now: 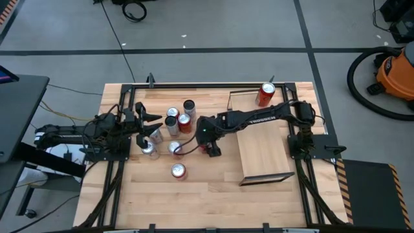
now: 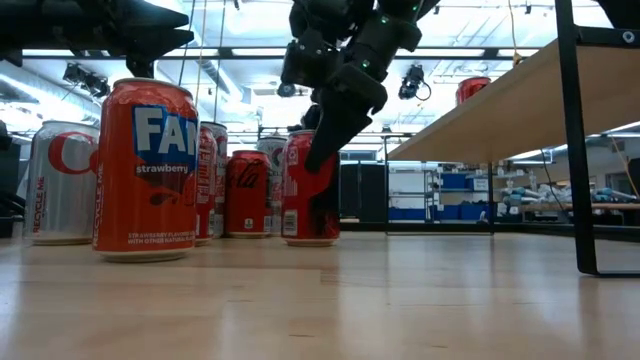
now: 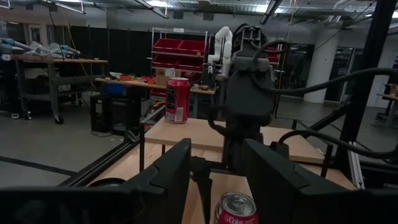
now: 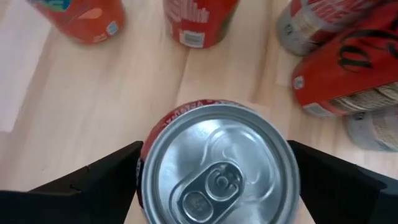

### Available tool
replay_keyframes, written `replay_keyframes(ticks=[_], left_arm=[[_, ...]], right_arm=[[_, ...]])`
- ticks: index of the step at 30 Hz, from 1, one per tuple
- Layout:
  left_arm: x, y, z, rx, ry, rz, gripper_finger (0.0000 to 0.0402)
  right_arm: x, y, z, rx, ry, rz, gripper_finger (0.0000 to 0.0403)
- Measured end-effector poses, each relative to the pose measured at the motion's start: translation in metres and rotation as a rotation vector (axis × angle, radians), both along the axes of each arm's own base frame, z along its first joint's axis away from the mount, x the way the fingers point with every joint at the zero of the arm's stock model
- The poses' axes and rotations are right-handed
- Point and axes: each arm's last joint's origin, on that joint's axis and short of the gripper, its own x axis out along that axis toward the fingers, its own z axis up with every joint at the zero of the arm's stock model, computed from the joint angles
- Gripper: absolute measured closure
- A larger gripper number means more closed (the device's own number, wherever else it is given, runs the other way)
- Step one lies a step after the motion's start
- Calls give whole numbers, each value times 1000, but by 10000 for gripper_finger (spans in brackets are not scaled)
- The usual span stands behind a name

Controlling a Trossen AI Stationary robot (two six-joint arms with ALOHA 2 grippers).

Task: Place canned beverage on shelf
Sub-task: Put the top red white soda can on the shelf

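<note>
My right gripper (image 1: 210, 147) reaches from the right to the table's middle and is open around a red can (image 4: 217, 165) that stands on the tabletop; the can also shows in the low view (image 2: 310, 185). The shelf (image 1: 262, 152), a light-wood board raised on black legs, stands right of it, with another red can (image 1: 265, 94) upright on its far end. My left gripper (image 1: 147, 123) is open at the table's left, by the cluster of cans. A Coke can's top (image 3: 236, 208) shows between and beyond its fingers. My right gripper is open around the red can's round wall just below its top rim (image 4: 142, 171), one finger on each opposite side. The fingers (image 2: 330, 140) come from above, slanting down. The can stands upright with its base on the tabletop (image 2: 310, 240).
Several more cans stand in a cluster at the table's left centre (image 1: 174, 120). A Fanta strawberry can (image 1: 178, 171) stands alone nearer the front. Black rails (image 1: 116, 181) frame the table. Bare wood lies in front of the shelf and along the near edge.
</note>
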Motion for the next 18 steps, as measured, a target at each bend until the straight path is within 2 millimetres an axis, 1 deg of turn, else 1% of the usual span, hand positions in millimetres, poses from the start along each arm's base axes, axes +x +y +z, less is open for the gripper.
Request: replay_keyframes(ticks=[6, 10, 12, 15, 18], left_arm=[[0, 0, 0, 3, 0, 0, 246], [0, 0, 0, -2, -1, 0, 246], [0, 0, 0, -5, -1, -1, 246], [0, 0, 0, -10, -2, -2, 246], [0, 0, 0, -12, -3, -2, 246]], right_arm=[[4, 14, 3, -32, -48, -125, 4], [8, 18, 7, 19, -116, -309, 6], [7, 19, 6, 48, -113, -370, 7], [5, 19, 4, 59, -87, -413, 7], [3, 24, 2, 43, -69, -421, 14]])
